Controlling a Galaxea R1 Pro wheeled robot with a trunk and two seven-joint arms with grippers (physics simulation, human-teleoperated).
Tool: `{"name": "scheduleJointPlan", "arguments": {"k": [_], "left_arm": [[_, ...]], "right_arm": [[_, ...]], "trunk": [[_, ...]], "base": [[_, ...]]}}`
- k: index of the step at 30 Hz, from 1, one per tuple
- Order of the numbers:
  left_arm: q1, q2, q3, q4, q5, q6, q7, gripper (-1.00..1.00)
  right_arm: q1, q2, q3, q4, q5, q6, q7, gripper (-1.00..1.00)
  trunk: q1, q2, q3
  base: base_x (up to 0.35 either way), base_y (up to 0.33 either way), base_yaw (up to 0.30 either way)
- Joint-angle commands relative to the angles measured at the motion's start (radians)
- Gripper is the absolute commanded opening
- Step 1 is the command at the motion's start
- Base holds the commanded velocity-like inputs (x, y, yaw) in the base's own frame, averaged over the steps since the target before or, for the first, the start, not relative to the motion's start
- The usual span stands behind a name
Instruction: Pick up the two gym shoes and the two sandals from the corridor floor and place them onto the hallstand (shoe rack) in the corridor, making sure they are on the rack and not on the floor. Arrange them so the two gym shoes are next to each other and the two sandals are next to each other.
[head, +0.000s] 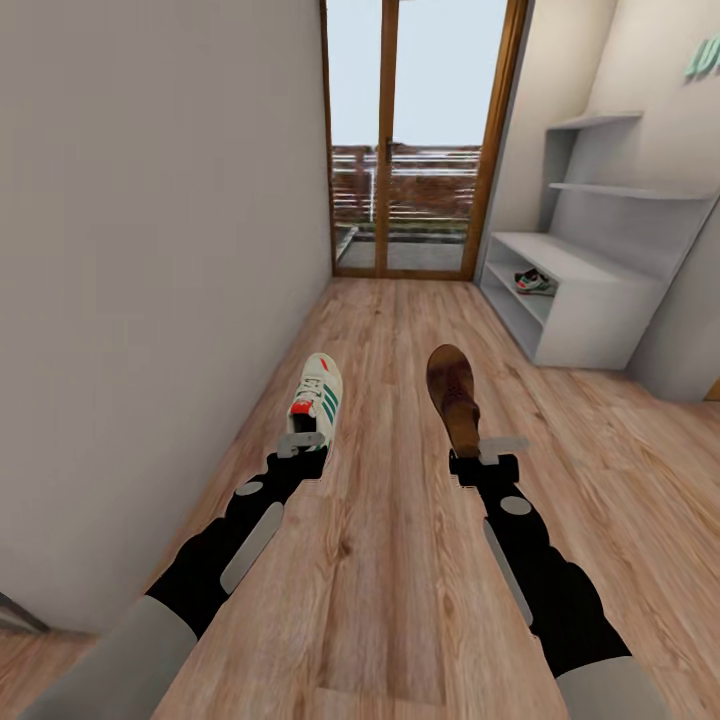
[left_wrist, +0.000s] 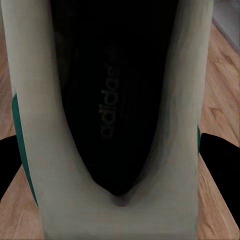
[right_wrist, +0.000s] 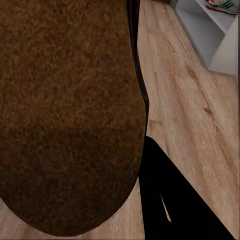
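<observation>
Left claw: you grip the light, stiff sneaker at its heel.
Right claw: clamped on the floppy sandal, heel end.
Rack: at 2 o'clock.

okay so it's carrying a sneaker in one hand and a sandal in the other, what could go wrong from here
The left gripper holds the gym shoe only by its heel, so it could tip or slip out while moving. The right gripper pinches the sandal at one end too. The carried sneaker could end up apart from the one on the hallstand shelf.
</observation>
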Motion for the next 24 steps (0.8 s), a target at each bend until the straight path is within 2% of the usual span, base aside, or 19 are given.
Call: {"name": "scheduleJointPlan", "arguments": {"k": [1, 24], "left_arm": [[-0.001, 0.001, -0.004, -0.002, 0.009, 0.002, 0.011, -1.0], [-0.001, 0.001, -0.004, -0.002, 0.009, 0.017, 0.011, -1.0]], "right_arm": [[-0.001, -0.001, 0.004, -0.001, 0.004, 0.008, -0.009, -1.0], [-0.001, -0.003, 0.007, -0.026, -0.007, 0.009, -0.007, -1.0]], "trunk": [[0.0, 0.0, -0.001], [0.0, 0.0, -0.001]], "base": [[0.347, 0.0, 0.0], [0.347, 0.0, 0.0]]}}
